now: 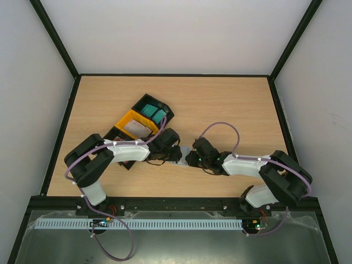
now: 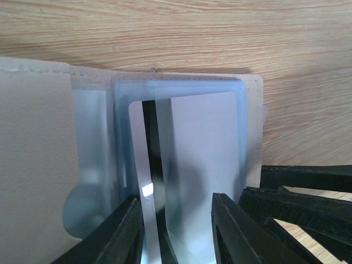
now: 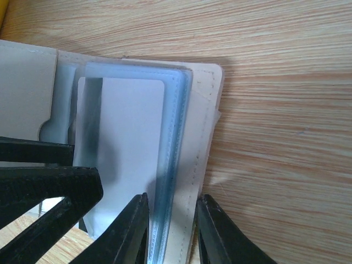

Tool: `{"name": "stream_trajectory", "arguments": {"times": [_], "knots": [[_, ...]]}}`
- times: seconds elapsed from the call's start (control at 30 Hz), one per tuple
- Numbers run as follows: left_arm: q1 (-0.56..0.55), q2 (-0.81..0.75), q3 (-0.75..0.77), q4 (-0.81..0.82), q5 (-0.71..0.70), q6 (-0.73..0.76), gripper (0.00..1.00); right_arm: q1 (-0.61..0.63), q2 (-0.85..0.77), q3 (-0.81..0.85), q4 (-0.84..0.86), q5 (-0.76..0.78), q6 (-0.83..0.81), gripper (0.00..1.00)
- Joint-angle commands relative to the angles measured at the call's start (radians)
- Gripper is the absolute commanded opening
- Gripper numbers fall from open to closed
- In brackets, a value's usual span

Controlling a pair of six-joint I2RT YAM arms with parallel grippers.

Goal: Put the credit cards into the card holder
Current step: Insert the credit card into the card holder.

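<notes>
The card holder (image 1: 180, 161) lies open on the wooden table (image 1: 231, 110), near its front edge and about midway across, wedged between the two tools. The left gripper (image 1: 175, 151) meets it from 10 o'clock and the right gripper (image 1: 190, 158) from 3 o'clock, so that the two nearly touch over it.

In the left wrist view the beige cover is spread flat with its clear sleeves (image 2: 122, 143) fanned up. A white card (image 2: 203, 159) with a dark stripe down one side sits inside a sleeve. The left fingers (image 2: 127, 234) stand parted on either side of the sleeve's lower end. I cannot tell whether they grip the card or sleeve or only straddle it.

In the right wrist view the right fingers (image 3: 129, 234) are drawn close together. They pinch the stitched beige edge and the stack of sleeve edges between them, at the 6 o'clock end of the holder. The left tool's black fingers show at 8 o'clock in that picture.

From the holder, toward 11 o'clock, sit the tray bins. In the black bin (image 1: 165, 107) are teal cards (image 1: 152, 113), and in the yellow bin (image 1: 125, 119) beside it lies a pale card (image 1: 137, 128). Another black bin (image 1: 111, 133) lies partly under the left arm
</notes>
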Motion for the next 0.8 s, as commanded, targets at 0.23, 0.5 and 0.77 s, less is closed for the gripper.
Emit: {"name": "stream_trajectory", "arguments": {"times": [0.23, 0.5, 0.77], "knots": [[-0.014, 0.025, 0.050, -0.021, 0.032, 0.161, 0.39, 0.005, -0.022, 0.012, -0.121, 0.131, 0.001, 0.30], [-0.013, -0.031, 0.065, -0.115, -0.042, 0.157, 0.53, 0.005, -0.121, 0.025, -0.192, 0.173, 0.002, 0.38], [-0.003, -0.003, 0.043, -0.123, -0.070, 0.112, 0.22, 0.005, -0.090, 0.027, -0.170, 0.098, -0.011, 0.31]]}}
